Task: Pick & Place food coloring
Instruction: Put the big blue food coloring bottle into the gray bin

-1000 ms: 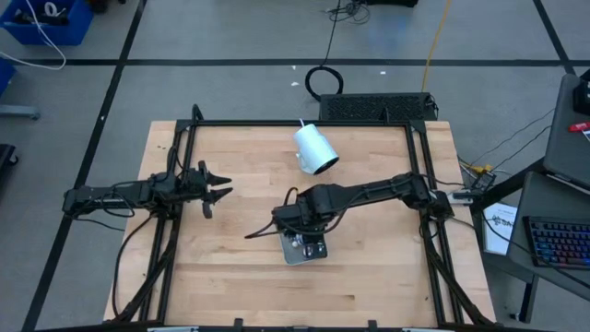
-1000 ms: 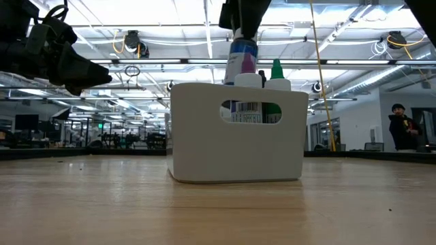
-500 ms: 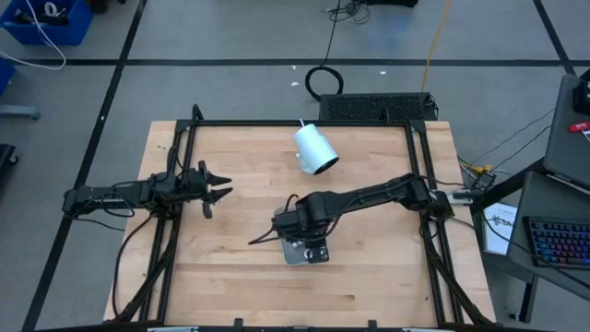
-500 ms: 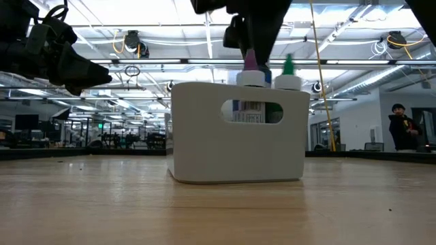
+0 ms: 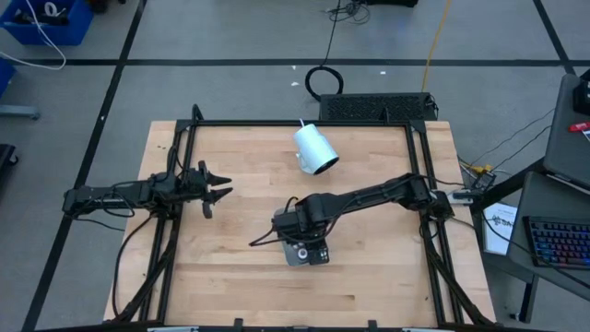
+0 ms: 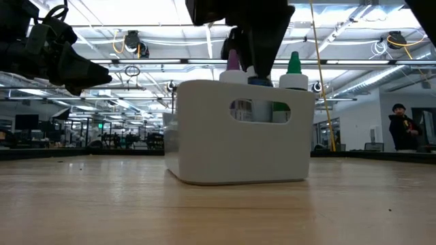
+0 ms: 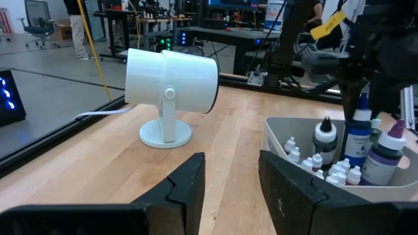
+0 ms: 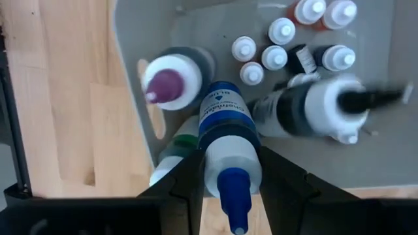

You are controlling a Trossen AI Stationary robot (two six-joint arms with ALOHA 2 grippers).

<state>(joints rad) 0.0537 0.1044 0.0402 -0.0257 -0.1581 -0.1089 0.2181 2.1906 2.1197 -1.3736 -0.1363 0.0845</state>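
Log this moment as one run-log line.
right tool: shut on blue-capped food coloring bottle | over white handled bin | left tool: idle, table's left

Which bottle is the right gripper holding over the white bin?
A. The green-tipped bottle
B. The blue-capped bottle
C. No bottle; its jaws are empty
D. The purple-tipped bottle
B: in the right wrist view the right gripper is closed on the blue-capped bottle, its fingers at either side, while the purple-tipped bottle stands free beside it in the white bin.
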